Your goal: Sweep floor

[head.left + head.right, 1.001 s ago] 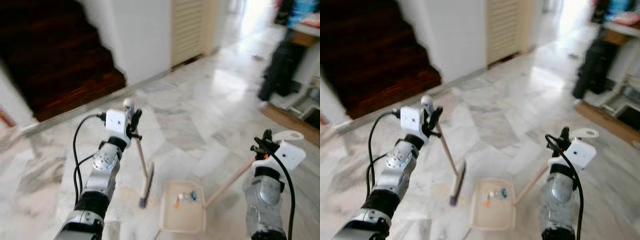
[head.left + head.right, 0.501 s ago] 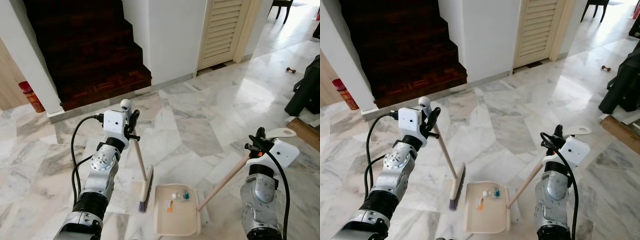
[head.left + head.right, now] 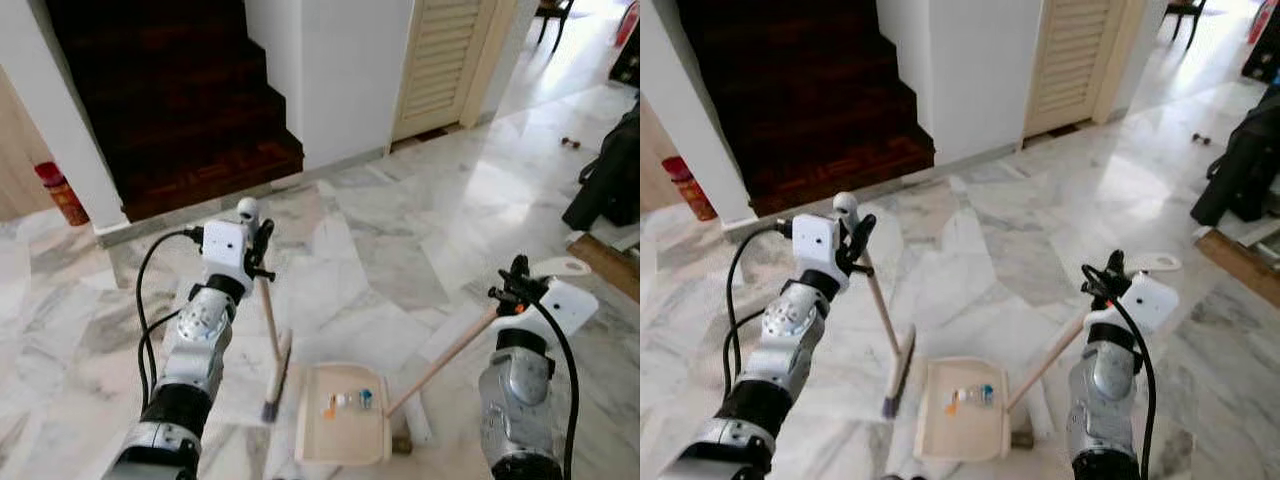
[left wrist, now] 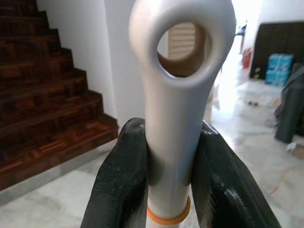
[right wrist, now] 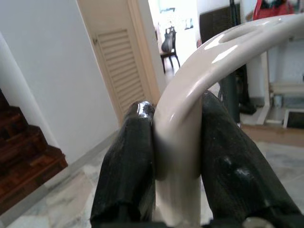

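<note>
My left gripper (image 3: 257, 246) is shut on the top of a wooden broom handle (image 3: 265, 310), whose grey cap with a hole (image 4: 176, 90) sits between the black fingers (image 4: 118, 180). The brush head (image 3: 276, 376) rests on the marble floor, just left of a cream dustpan (image 3: 306, 425). Small orange, white and blue scraps (image 3: 346, 401) lie in the pan. Its long wooden handle (image 3: 440, 358) slants up to my right gripper (image 3: 515, 286), which is shut on the handle's cream loop (image 5: 187, 99) with fingers (image 5: 128, 156) on either side.
A dark wooden staircase (image 3: 170, 90) rises ahead on the left, beside a white wall (image 3: 340, 70) and a louvred door (image 3: 445, 60). A red can (image 3: 62, 192) stands by the stairs. A black bag (image 3: 610, 170) and a wooden edge (image 3: 610, 262) are at the right.
The view swung from a blurred look rightwards to a steady look at the stairs, then shifted slightly. Both grips are unchanged, and broom and dustpan keep their places side by side.
</note>
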Motion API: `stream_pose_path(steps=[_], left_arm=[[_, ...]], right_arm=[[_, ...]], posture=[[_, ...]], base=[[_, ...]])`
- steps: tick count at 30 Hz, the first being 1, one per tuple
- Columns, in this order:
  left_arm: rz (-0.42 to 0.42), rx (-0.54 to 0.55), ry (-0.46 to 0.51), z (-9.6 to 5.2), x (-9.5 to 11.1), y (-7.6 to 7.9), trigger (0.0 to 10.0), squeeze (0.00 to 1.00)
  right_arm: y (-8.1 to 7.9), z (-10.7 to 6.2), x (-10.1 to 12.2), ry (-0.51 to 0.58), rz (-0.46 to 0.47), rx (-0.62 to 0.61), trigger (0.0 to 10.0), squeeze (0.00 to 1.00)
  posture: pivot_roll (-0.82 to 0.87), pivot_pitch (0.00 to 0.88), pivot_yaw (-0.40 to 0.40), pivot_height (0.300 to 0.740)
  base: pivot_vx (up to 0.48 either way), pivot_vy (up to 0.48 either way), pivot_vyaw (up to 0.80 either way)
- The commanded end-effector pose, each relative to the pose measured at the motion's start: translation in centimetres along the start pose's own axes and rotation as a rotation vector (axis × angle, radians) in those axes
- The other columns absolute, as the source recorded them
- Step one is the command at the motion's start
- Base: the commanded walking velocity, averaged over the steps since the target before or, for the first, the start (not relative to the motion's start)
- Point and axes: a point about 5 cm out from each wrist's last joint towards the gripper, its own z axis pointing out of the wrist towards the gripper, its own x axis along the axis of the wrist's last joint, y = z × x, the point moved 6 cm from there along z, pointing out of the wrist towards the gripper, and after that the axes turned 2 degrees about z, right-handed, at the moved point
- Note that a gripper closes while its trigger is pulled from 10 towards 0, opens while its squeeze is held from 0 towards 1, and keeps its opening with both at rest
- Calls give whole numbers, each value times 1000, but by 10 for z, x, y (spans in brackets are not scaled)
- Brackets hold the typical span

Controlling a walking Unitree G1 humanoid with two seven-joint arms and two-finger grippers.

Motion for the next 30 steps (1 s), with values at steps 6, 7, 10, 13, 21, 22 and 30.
stream_pose_path(steps=[6, 7, 10, 13, 21, 22, 30], left_arm=[[16, 0, 43, 2, 13, -2, 10000, 0], [16, 0, 43, 2, 13, -2, 10000, 0], [15, 0, 43, 2, 13, -2, 10000, 0], [15, 0, 42, 2, 13, -2, 10000, 0], [15, 0, 43, 2, 13, -2, 10000, 0], [15, 0, 43, 2, 13, -2, 10000, 0], [13, -1, 40, 2, 12, -1, 10000, 0]], right_arm=[[-4, 5, 15, 51, 22, 6, 10000, 0], [-4, 5, 15, 50, 22, 7, 10000, 0], [-4, 5, 15, 51, 22, 9, 10000, 0], [-4, 5, 15, 51, 22, 10, 10000, 0], [-5, 5, 15, 51, 22, 11, 10000, 0], [-5, 5, 15, 51, 22, 11, 10000, 0], [-7, 5, 14, 49, 27, 19, 10000, 0]], posture=[[83, 0, 1, 740], [83, 0, 1, 740], [82, 0, 1, 740], [82, 1, 0, 740], [82, 1, 0, 740], [82, 1, 0, 740], [84, 3, -1, 740]], base=[[0, 267, 0], [0, 266, 0], [0, 269, 0], [0, 266, 0], [0, 266, 0], [0, 266, 0], [0, 267, 0]])
